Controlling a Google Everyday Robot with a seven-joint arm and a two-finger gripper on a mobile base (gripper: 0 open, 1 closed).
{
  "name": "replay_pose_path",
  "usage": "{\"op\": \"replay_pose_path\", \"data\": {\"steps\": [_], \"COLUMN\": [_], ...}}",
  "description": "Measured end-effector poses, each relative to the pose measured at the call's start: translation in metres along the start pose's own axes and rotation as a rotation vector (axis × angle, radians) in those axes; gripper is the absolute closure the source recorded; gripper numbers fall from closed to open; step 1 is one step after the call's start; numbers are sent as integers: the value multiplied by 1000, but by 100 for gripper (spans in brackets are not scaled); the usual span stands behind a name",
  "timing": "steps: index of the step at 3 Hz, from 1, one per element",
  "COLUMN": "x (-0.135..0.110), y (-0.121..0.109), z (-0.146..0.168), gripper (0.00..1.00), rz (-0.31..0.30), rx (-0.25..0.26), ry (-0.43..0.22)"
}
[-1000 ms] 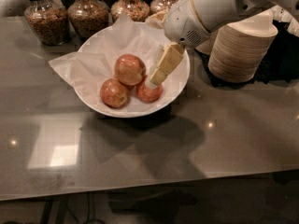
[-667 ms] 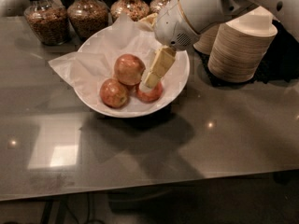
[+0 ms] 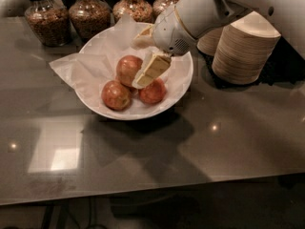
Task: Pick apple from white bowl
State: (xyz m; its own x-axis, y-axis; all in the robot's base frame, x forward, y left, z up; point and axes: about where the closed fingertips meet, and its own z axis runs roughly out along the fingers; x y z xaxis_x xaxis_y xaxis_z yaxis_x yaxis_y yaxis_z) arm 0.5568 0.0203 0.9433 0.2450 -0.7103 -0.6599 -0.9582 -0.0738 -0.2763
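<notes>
The white bowl (image 3: 183, 85), lined with crumpled white paper, sits at the back middle of the dark table. It holds three apples. The largest apple (image 3: 126, 67), red-orange with a paler blush, lies at the bowl's centre. My gripper (image 3: 138, 63) reaches in from the upper right and is open. One cream finger (image 3: 152, 69) lies on the near right side of the apple. The other finger (image 3: 142, 37) is behind the apple, above the paper. The apple rests in the bowl between them.
Two smaller, redder apples (image 3: 116, 95) (image 3: 153, 92) lie at the bowl's front. Several glass jars (image 3: 89, 15) of grains stand along the back edge. A stack of beige paper bowls (image 3: 244, 51) stands right of the bowl. The arm (image 3: 224, 8) crosses over them.
My gripper has moved left across the bowl, from over the right-hand small apple to around the largest apple. The apples have not moved.
</notes>
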Motion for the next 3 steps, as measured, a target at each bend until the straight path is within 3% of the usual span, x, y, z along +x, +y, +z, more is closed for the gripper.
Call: {"op": "replay_pose_path", "data": {"steps": [3], "x": [9], "y": [1], "z": [22], "gripper": [34], "rz": [25], "rx": [-47], "ry": [-9]}}
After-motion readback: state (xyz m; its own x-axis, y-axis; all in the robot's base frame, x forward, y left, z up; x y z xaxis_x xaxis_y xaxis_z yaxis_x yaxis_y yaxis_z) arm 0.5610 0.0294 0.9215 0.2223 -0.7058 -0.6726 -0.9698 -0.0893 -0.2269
